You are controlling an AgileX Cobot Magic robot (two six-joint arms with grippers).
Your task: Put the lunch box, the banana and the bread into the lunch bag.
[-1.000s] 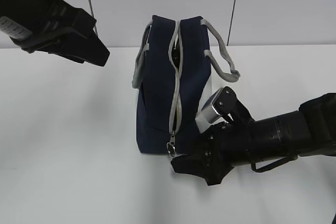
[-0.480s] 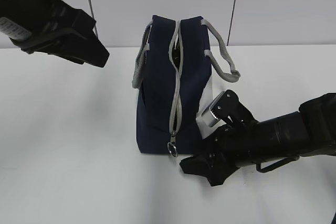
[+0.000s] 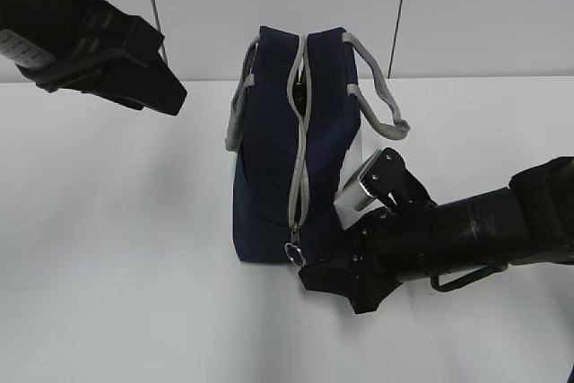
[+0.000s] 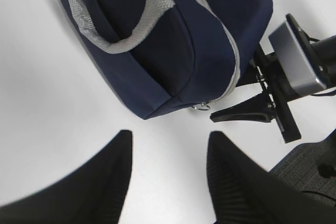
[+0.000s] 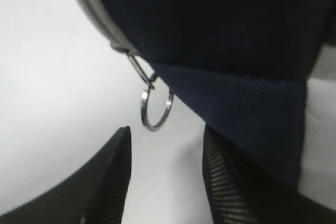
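The left tool [image 4: 168, 174] is held spread above the tabletop [image 3: 117, 221], at ten o'clock from the bag [image 3: 291, 150]. The bag is stood upright mid-tabletop. At five o'clock, the right tool [image 5: 163, 177] is spread, nothing pinched, beside the ring pull [image 5: 156, 109].

The lunch bag [image 3: 269, 159] is navy blue, with a white side panel [image 3: 358, 161] (only a sliver shows), a grey zipper [image 3: 300, 132] and grey woven handles [image 3: 381, 96]. Its ring pull [image 5: 156, 109] is silvery metal. The table [image 3: 108, 248] is white. Both arms look black; the right gripper's fingers [image 5: 231, 182] seem finely ribbed.
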